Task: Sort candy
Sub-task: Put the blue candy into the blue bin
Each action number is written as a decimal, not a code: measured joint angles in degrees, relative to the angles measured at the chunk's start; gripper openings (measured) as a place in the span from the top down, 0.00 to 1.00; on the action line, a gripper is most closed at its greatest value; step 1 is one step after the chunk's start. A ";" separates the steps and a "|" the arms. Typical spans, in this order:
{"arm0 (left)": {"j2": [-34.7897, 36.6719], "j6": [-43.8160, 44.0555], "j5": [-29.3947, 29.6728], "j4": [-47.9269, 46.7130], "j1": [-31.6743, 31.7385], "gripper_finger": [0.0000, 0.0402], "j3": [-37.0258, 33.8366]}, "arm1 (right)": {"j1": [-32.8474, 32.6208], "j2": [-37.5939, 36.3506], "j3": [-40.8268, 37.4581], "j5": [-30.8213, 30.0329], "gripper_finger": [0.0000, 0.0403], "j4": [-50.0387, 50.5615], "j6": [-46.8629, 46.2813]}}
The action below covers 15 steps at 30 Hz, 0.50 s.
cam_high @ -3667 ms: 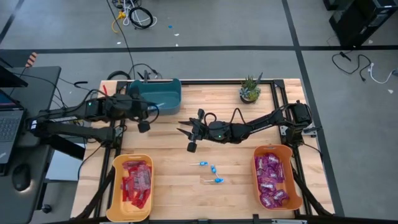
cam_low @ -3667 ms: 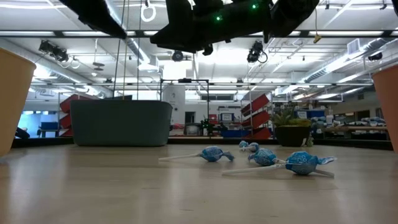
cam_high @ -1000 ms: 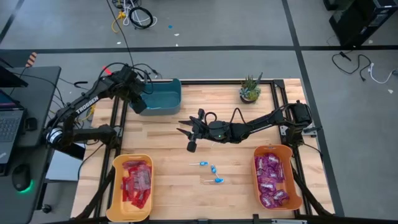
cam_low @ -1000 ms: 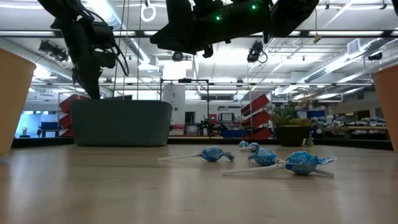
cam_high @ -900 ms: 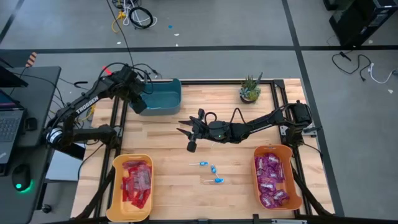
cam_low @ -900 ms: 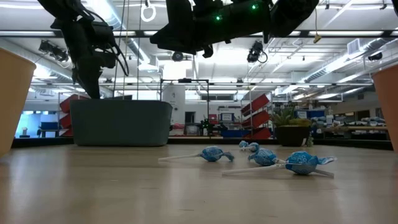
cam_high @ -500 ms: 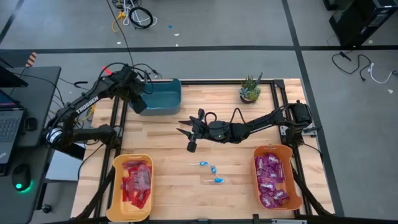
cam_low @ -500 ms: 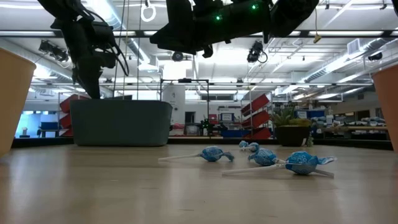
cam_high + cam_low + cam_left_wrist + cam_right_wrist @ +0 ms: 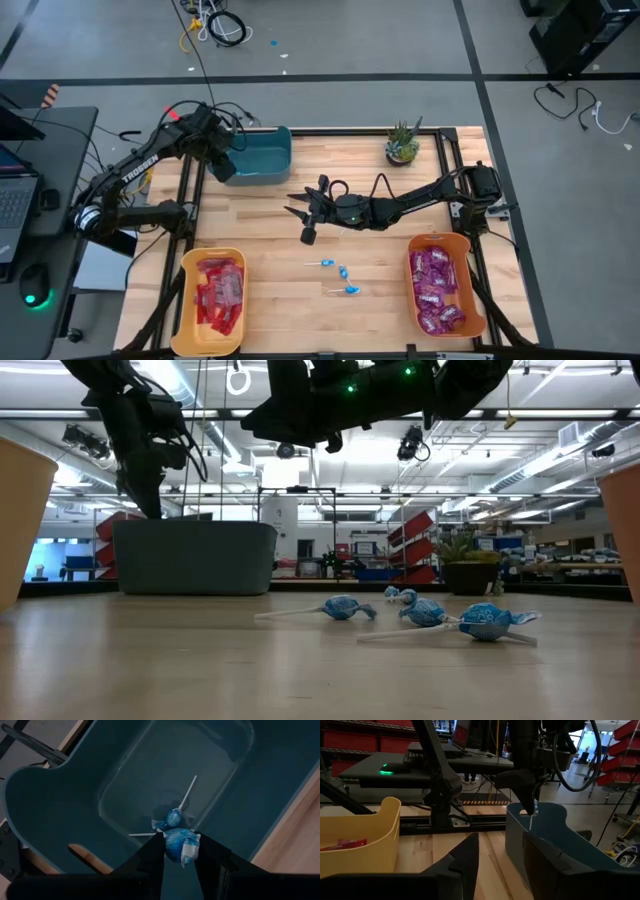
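Loose lollipops [image 9: 340,273]: three blue lollipops on thin white sticks lie on the bare table [image 9: 270,300] near the front, between the yellow bin [image 9: 212,298] and the orange bin [image 9: 445,284]; two sticks point roughly leftward, the middle one's toward the front right, heads close together.
Right gripper [image 9: 300,222]: hovers above mid-table, just behind the loose lollipops; fingers spread, nothing between them. It is judged the nearer arm for the next pick, which lies below and forward of it.
Sorted stock: flat red packets [image 9: 220,292] fill the yellow bin; purple packets [image 9: 436,288] fill the orange bin.
Left gripper [image 9: 179,851]: poised over the teal bin [image 9: 255,152] at the far left, fingers narrow and pinching a blue lollipop head [image 9: 180,846], stick hanging down.
Teal bin contents: two lollipops [image 9: 176,814] on the floor directly under the held one.
Judgement: release into teal bin pending.
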<state>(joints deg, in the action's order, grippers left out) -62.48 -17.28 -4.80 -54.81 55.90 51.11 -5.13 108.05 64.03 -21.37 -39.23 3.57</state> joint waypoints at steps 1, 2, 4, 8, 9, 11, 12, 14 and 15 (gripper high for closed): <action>0.00 0.01 0.00 0.00 0.00 0.75 0.00 | 0.00 0.00 0.00 0.00 0.66 0.01 0.00; 0.00 0.06 0.00 0.00 0.00 0.75 0.00 | 0.00 0.00 0.00 0.00 0.66 0.00 0.00; 0.00 0.13 0.00 0.00 0.00 0.75 0.00 | 0.00 0.00 0.00 0.00 0.66 0.00 0.00; 0.00 0.13 0.00 0.00 0.00 0.74 0.00 | 0.01 0.00 0.00 -0.02 0.66 -0.01 0.00; 0.00 0.13 0.00 0.01 -0.01 0.73 0.00 | 0.00 0.00 0.00 -0.02 0.66 0.00 0.00; 0.00 0.13 0.00 0.05 0.00 0.71 0.00 | 0.00 -0.01 0.00 -0.02 0.66 -0.01 0.00; 0.00 0.12 0.00 0.09 0.00 0.70 0.00 | 0.01 -0.02 0.00 -0.02 0.66 -0.01 0.00; 0.00 0.11 0.00 0.13 0.00 0.68 0.00 | 0.00 0.00 0.00 -0.02 0.66 -0.01 0.00; 0.00 0.11 0.02 0.16 0.00 0.68 0.00 | 0.00 0.00 0.00 -0.02 0.65 -0.01 0.00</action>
<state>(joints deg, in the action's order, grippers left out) -62.48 -17.17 -4.78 -54.65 55.90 51.11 -5.13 108.05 64.03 -21.39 -39.24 3.57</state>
